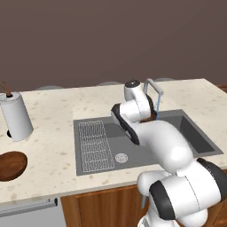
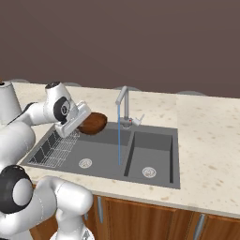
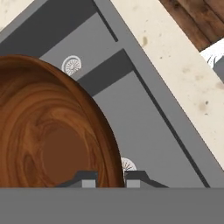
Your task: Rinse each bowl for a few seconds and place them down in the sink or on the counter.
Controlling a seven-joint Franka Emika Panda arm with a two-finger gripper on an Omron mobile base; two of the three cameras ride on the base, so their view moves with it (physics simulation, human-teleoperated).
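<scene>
The end effector [image 3: 110,178] is clenched on the rim of one wooden bowl [image 2: 92,123], a fingertip [image 3: 138,176] on either side of the edge. It holds the bowl tilted above the left part of the sink [image 2: 154,140], just left of the thin stream of water [image 2: 119,140] falling from the tap [image 2: 123,101], apart from it. The second bowl [image 1: 11,165] lies upright on the bench [image 1: 48,133], well left of the sink, in front of a tall white cylinder [image 1: 16,116] with a brown stick
</scene>
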